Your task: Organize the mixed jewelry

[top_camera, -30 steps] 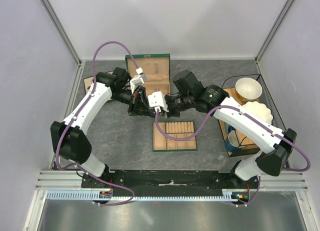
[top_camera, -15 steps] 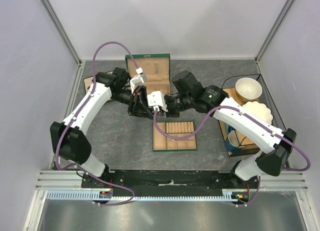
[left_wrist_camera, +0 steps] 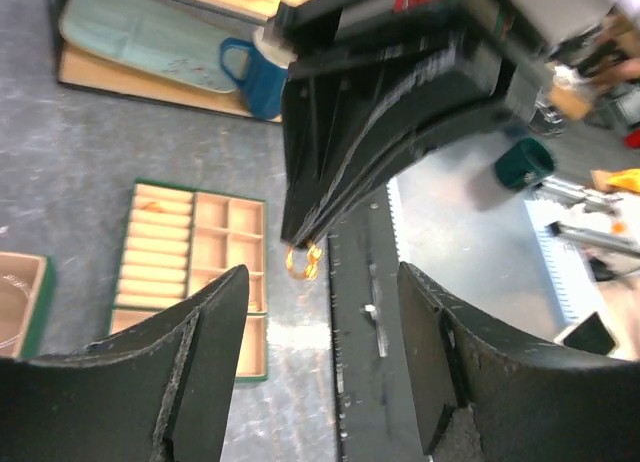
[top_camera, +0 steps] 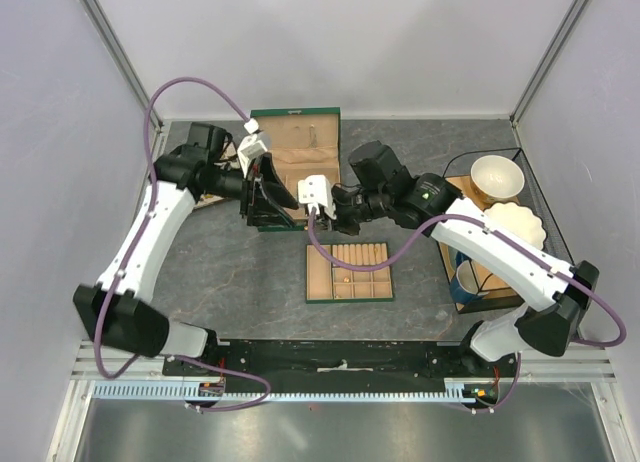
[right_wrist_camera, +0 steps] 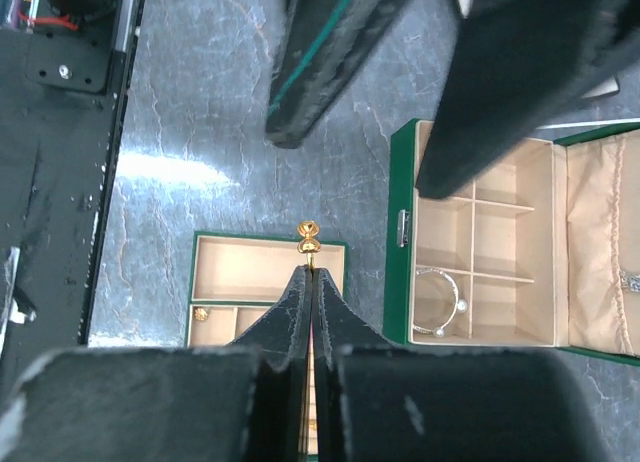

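Right wrist view: right gripper (right_wrist_camera: 309, 274) clenched, fingers pressed flat together, pinching a gold piece (right_wrist_camera: 308, 233) at the very tips; the piece sticks out just past the tips, up off the grey table (right_wrist_camera: 190, 122). Under it is the flat tray (right_wrist_camera: 250, 267) with tan compartments; a second gold piece (right_wrist_camera: 200, 314) lies in a tray compartment left of the fingers. Green jewelry box (right_wrist_camera: 398, 272) is just right of the tray, open, tan-lined. The silvery bangle (right_wrist_camera: 440, 304) lies in the box compartment next to the clasp wall, apart from the pinched piece and touching no finger. Left gripper (right_wrist_camera: 360, 162) comes in from the top, released, its two dark fingers spread wide, one over the table, one over the box.

Left wrist view: own fingers stand wide apart at the bottom, nothing gripped. The right gripper's shut tips reach down into the gap from above. The gold piece hangs at those tips, between the left fingers, nearer the picture-left one, touching neither. The tray lies on the table behind it; a corner of the box shows at the left edge; a blue mug (left_wrist_camera: 250, 72) is at the top.

Top view: both arms reach in and meet just in front of the box, above the far-left corner of the tray, tips close together. The pinched piece is too small to make out here. A gold speck shows in a tray compartment. Two pale bowls (top_camera: 497, 177) sit at the right.
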You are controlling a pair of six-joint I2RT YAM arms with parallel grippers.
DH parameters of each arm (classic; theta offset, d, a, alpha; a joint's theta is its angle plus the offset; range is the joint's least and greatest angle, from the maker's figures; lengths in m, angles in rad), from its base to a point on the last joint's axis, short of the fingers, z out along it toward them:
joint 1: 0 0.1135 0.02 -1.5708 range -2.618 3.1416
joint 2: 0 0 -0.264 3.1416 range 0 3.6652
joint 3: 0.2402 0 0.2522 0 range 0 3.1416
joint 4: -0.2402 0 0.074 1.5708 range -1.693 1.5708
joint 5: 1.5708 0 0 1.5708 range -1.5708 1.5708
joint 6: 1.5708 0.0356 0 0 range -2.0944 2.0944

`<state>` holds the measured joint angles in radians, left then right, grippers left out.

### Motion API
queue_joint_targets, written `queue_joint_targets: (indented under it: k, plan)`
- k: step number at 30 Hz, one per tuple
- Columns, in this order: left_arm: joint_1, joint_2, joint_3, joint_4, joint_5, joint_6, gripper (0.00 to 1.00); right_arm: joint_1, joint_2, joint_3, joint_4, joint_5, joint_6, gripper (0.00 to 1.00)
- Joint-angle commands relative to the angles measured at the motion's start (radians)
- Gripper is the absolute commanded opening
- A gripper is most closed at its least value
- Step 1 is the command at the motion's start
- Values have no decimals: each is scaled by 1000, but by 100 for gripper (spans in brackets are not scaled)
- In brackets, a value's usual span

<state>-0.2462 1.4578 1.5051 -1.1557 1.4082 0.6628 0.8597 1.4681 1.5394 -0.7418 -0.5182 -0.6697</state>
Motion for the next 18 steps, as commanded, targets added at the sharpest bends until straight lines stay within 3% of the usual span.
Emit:
queue_joint_targets:
  k: [1, 6, 10, 18]
  plan:
    - [4, -187, -194, 555, -141, -418, 68, -24, -60, 42, 106, -38, 128, 0]
    - [2, -335, -373, 958, -261, -663, 67, -91, -68, 93, 199, -97, 278, 0]
    - [4, -329, -437, 1147, -327, -816, 62, -131, -63, 113, 274, -121, 398, 0]
    - [4, -313, -483, 1474, -469, -1087, 62, -234, -28, 122, 438, -196, 627, 0]
